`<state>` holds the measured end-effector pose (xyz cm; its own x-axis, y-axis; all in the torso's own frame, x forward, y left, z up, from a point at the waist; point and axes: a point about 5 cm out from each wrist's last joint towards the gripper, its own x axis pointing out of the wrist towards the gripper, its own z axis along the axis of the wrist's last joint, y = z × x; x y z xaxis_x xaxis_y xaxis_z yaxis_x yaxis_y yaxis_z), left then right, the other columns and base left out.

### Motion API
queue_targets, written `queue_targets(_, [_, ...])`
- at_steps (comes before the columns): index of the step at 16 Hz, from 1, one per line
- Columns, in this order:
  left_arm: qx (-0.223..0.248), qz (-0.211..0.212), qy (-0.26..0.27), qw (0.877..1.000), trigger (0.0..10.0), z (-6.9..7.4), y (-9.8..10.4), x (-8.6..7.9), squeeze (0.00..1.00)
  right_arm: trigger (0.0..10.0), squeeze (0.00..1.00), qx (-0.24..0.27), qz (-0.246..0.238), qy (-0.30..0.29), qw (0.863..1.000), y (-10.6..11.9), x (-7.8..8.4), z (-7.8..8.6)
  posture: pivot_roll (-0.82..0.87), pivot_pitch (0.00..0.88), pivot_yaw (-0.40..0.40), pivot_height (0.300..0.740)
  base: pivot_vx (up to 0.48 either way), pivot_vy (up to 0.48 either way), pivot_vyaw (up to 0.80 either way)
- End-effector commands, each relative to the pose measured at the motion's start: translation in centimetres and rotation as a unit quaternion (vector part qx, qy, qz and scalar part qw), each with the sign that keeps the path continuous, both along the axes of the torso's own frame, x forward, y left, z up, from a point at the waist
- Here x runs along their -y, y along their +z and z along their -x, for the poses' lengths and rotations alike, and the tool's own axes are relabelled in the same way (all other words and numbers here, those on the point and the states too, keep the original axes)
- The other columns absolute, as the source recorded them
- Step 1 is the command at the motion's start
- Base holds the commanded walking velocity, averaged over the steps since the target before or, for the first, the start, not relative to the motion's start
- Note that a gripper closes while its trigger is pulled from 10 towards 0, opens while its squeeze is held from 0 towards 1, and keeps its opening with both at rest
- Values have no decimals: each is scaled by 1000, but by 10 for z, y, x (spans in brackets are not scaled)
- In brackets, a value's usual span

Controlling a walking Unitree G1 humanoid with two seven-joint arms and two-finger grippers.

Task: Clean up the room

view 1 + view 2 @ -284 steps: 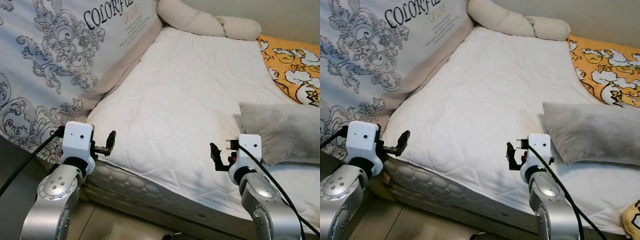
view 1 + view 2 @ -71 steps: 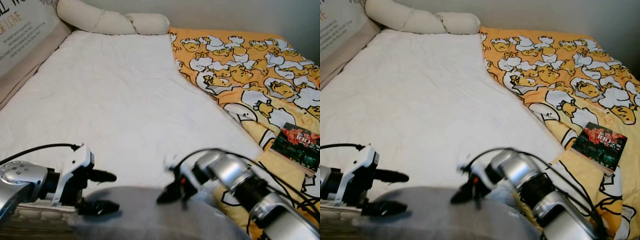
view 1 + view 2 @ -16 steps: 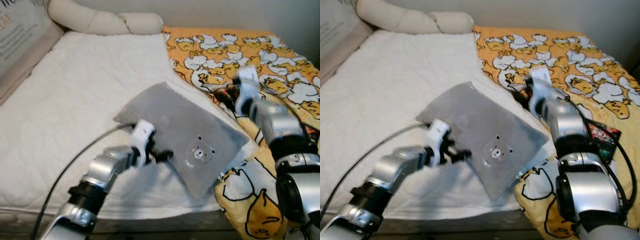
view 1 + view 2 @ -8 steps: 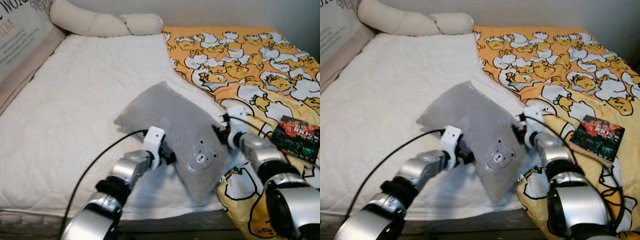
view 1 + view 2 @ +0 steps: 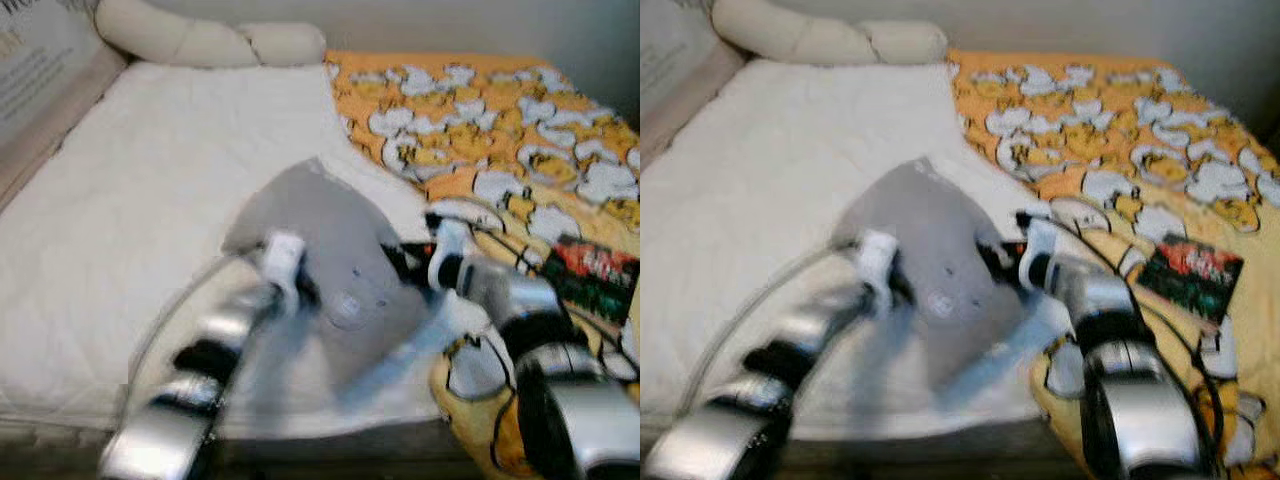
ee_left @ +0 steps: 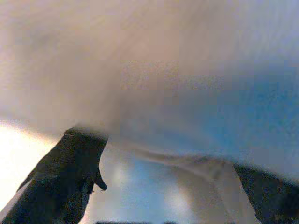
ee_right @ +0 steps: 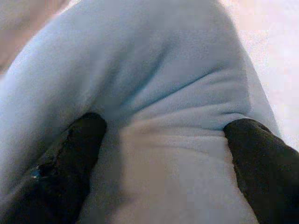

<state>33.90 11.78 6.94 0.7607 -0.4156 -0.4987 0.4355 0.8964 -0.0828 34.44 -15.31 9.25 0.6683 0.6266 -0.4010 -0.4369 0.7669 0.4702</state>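
Observation:
A grey pillow [image 5: 335,235] with a small bear patch lies tilted over the white mattress [image 5: 130,200], near the bed's front edge. My left gripper [image 5: 300,288] is open against its left side and my right gripper [image 5: 412,268] is open against its right side. In the right wrist view the pillow's fabric [image 7: 163,93] bulges between the two black fingers [image 7: 70,158]. The left wrist view shows the pillow [image 6: 163,70] pressed close between the dark fingers [image 6: 70,172]. Both eye views are blurred by motion.
An orange duck-print blanket [image 5: 500,110] covers the right half of the bed, with a dark book [image 5: 595,275] lying on it beside my right arm. A long cream bolster [image 5: 200,42] runs along the far end. A printed panel [image 5: 30,80] leans at the left.
The pillow has bunched up between the two grippers and shifted slightly left and away. Both arms are moving and blurred, and the bear patch now sits further left.

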Motion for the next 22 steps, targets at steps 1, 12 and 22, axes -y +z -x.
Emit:
queue_targets(1, [49, 1, -45, 998, 10000, -5, 26, 0, 1000, 10000, 1000, -39, -33, 24, 998, -6, -8, 12, -91, 0, -13, 740, 0, 0, 0])
queue_targets(12, [64, 54, 42, 996, 10000, 15, 17, -71, 1000, 10000, 1000, -56, -66, -156, 984, -21, 44, 51, -99, 0, 13, 740, 0, 0, 0])
queue_targets(22, [-86, 330, -20, 940, 10000, 38, -36, 8, 1000, 10000, 588, -108, -198, -108, 968, -41, 22, 37, -113, 0, 41, 740, 0, 0, 0])
